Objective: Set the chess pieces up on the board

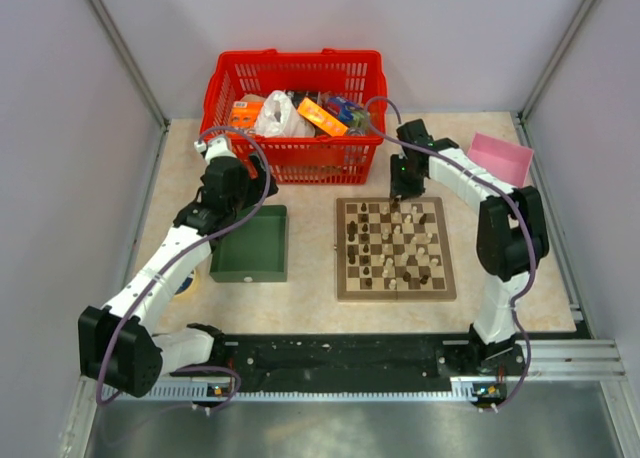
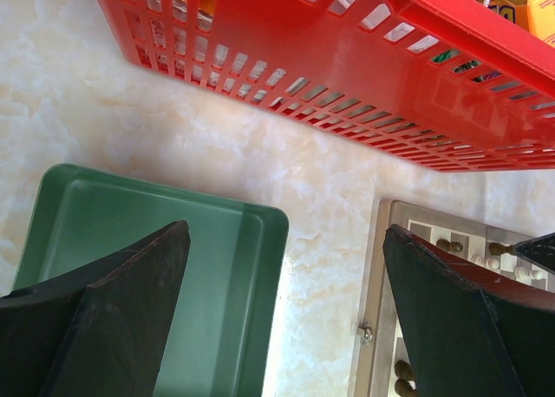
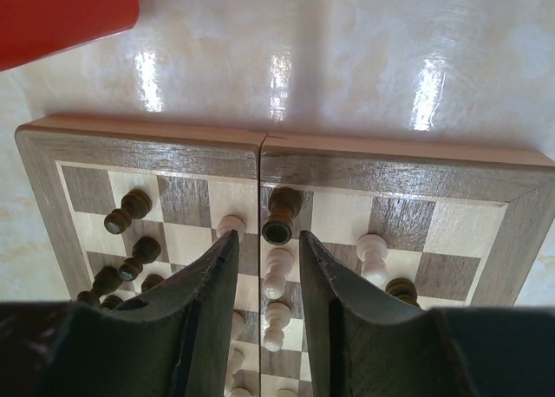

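Right wrist view: the right gripper (image 3: 267,238), jaws narrowly parted, straddles a dark piece on the board (image 3: 156,150), far rows. Centre before closing, sparing the pale pieces close by. The left gripper (image 2: 286,231) hangs spread wide.

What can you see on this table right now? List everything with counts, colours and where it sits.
Basket: one, red, far middle of the table.
Packets: several, orange, white and mixed, inside the basket.
Tray: one, green, left of the board.
Board: one, brown checkered, centre right.
Chess pieces: many, too small to count, dark brown and pale, scattered on the board.
Bin: one, pink, far right.
Roll: one, yellowish, near left, partly under the left arm.
Left gripper: one, black, open, above the tray's far right corner.
Right gripper: one, black, fingers slightly apart, over the board's far edge.
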Available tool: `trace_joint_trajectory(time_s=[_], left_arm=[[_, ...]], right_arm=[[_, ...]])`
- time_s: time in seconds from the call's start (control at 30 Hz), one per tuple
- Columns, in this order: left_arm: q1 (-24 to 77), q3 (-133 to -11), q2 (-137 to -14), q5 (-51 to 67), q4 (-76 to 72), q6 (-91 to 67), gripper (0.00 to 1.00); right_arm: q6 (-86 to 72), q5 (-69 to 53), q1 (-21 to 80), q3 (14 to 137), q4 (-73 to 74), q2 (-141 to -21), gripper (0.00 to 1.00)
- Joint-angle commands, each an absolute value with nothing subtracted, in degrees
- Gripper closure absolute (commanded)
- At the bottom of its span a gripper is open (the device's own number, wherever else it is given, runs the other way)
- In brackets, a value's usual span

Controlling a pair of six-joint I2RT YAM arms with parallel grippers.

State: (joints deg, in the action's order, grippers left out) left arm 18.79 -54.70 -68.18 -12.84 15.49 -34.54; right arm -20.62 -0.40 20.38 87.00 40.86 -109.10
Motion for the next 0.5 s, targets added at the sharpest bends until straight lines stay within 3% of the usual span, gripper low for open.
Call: trace_joint_trajectory(time_s=[0.0, 0.47], left_arm=[[18.54, -56.95, -67.94, -12.39, 13.18, -34.19, 0.01], [18.46, -56.16, -66.71, -12.3, 13.27, -34.19, 0.01]], right_arm=[[-20.21, -1.14, 20.57, 87.01, 39.99, -109.51, 0.66], [-20.74, -0.44, 20.48, 85.43, 38.76, -110.04, 0.67]])
